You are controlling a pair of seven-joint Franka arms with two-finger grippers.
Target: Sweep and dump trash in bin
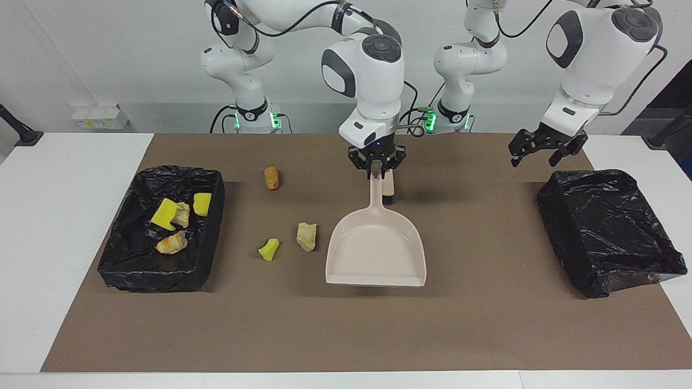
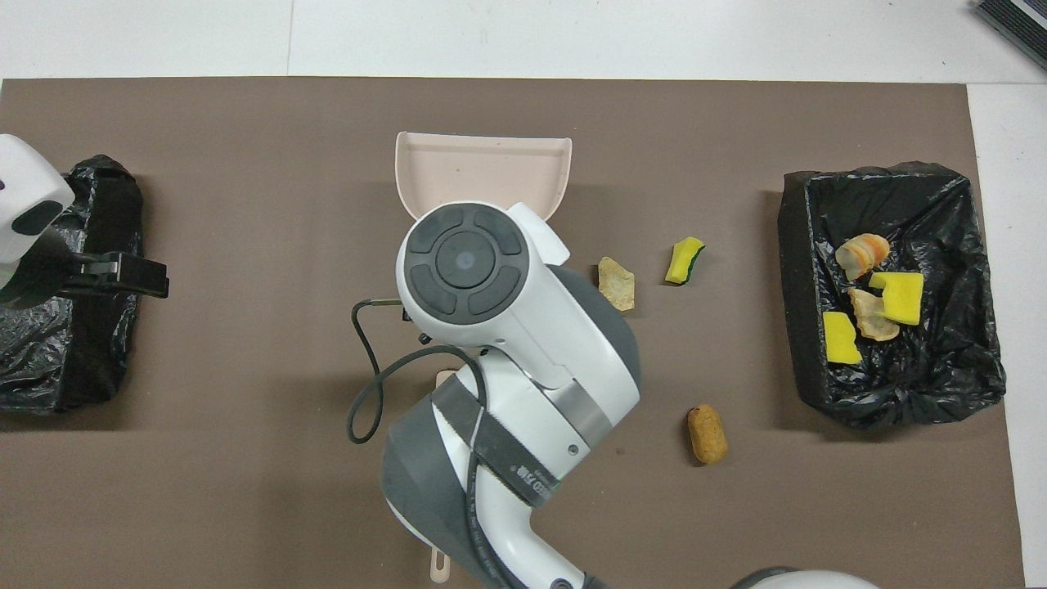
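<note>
Fingertips (image 1: 373,168) of your right gripper (image 1: 377,169) pinch the dustpan (image 1: 376,251) by its handle top, the pan hanging over mid-mat. That arm hides the grip from overhead, and covers most of the brush (image 1: 387,189), whose bristle end peeks out beside the handle. Loose trash lies toward the right arm's end: a yellow sponge wedge (image 1: 268,249), a beige lump (image 1: 306,236), an orange-brown piece (image 1: 271,178). Four scraps sit in the black-lined bin (image 1: 135,268). Your left gripper (image 1: 540,148) waits, fingers spread, over the second bin (image 1: 611,232).
</note>
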